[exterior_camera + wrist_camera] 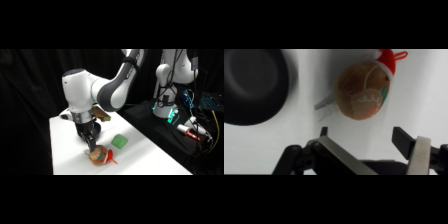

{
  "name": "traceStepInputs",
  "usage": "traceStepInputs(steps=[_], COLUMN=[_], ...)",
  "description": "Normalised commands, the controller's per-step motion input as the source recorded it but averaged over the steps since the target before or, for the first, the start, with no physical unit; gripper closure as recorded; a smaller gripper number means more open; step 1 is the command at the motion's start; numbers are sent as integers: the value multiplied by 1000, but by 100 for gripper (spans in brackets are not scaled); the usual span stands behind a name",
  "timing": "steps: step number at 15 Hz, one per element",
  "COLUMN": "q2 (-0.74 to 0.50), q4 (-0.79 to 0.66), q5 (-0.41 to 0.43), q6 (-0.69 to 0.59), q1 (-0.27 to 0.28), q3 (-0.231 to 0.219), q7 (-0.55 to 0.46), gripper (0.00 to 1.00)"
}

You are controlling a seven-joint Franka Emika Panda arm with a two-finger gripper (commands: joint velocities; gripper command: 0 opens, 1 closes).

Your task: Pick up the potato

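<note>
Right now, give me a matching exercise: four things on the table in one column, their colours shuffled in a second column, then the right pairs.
Things:
1. potato
2. bowl
3. block
4. pointed piece on the potato

Colours:
A. green
B. red
C. tan-brown
D. black

Pairs: 1-C, 2-D, 3-A, 4-B

The glossy white robot arm (82, 92) has rounded shells — grey at the elbow joint. Its black two-finger gripper (89, 146) carries pale finger pads (420, 155).
</note>
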Motion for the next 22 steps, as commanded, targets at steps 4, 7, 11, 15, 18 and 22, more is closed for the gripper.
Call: traceStepInputs(steps=[4, 7, 11, 15, 18, 22], q2=[265, 147, 121, 110, 63, -34], q4=[279, 198, 160, 109, 29, -46], q5=[-101, -15, 20, 63, 43, -3], q6=[12, -139, -286, -251, -108, -50], q1=[62, 31, 21, -10, -1, 32], q3=[-75, 0, 42, 55, 18, -14], q7=[136, 83, 22, -22, 6, 43], gripper=[0, 0, 0, 25, 43, 75])
